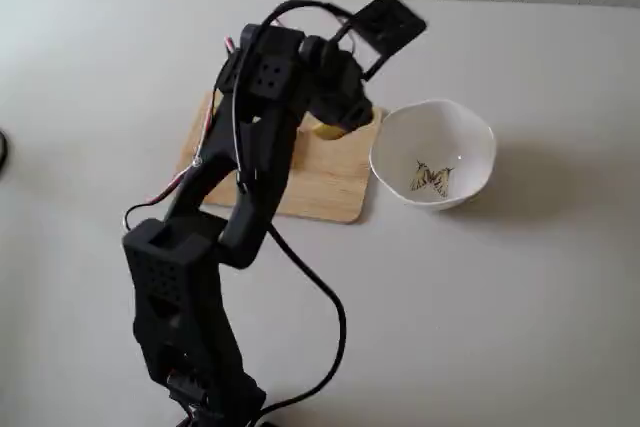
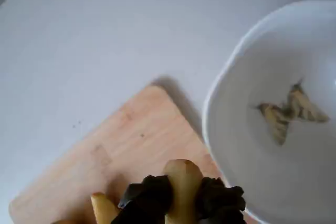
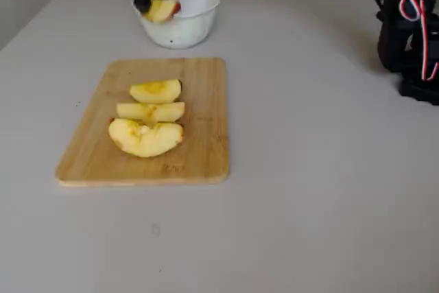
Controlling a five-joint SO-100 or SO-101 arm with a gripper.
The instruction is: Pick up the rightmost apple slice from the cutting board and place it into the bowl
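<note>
Gripper (image 2: pixel 184 205): dark fingers clenched on the apple slice (image 2: pixel 184 182), one finger on each flank, in the wrist view; the slice stands up between them.
Where the slice is: lifted in the grasp, off the board. In a fixed view it hangs at the bowl's near rim (image 3: pixel 162 9); I cannot tell whether it is already over the inside. In the other fixed view only a yellow patch shows under the gripper (image 1: pixel 330 131), over the board's corner.
Bowl (image 2: pixel 247 145): white, glossy, wavy rim, just to the right of the jaws in the wrist view, its rim close beside the board's corner. Butterfly drawing (image 2: pixel 289 111) on the inside bottom; the inside is otherwise bare.
Cutting board (image 2: pixel 136 145): light wood, rounded corners. Its corner lies below and ahead of the jaws in the wrist view.
Open room: bare pale table (image 2: pixel 100 35) ahead and to the left of the jaws. In a fixed view the table is open all round the bowl's far side (image 1: pixel 560 77).
Other slices (image 3: pixel 147 118): three yellow wedges in a row on the board, well apart from the jaws, nearer the camera. One more yellow tip shows just left of the fingers in the wrist view (image 2: pixel 102 208).
Slice's look: pale yellow flesh, rounded plump end, smooth; a reddish edge of skin shows in a fixed view.
Arm (image 1: pixel 215 237): black, with a black cable (image 1: pixel 325 317) looping over the table beside it.
</note>
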